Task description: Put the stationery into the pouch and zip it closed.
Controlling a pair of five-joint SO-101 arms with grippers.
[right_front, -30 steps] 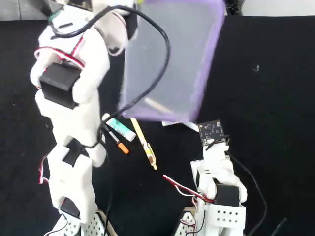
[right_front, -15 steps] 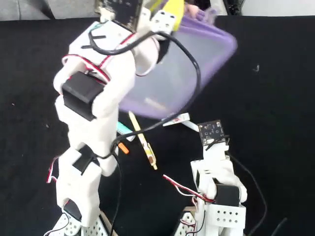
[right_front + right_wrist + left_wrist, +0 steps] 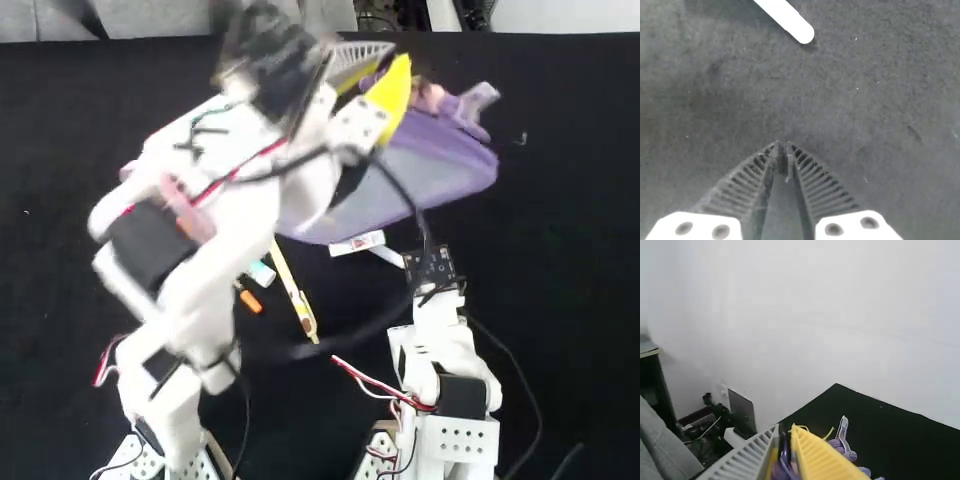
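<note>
A translucent purple pouch hangs lifted above the black table, tilted. My left gripper, with one yellow and one white ribbed finger, is shut on the pouch's upper edge. The same pinch shows in the left wrist view, where the gripper holds purple pouch fabric. Under the raised arm lie a yellow pen, an orange marker, a glue stick and a white labelled item. My right gripper is shut and empty, pointing down at the table close to a white rounded tip.
The right arm stands folded at the front middle of the black table. Cables trail near both arm bases. Beyond the table's far edge are a white wall and some equipment.
The left arm has swung to the right and slightly down, carrying the pouch with it and changing its tilt. The right arm has stayed still.
</note>
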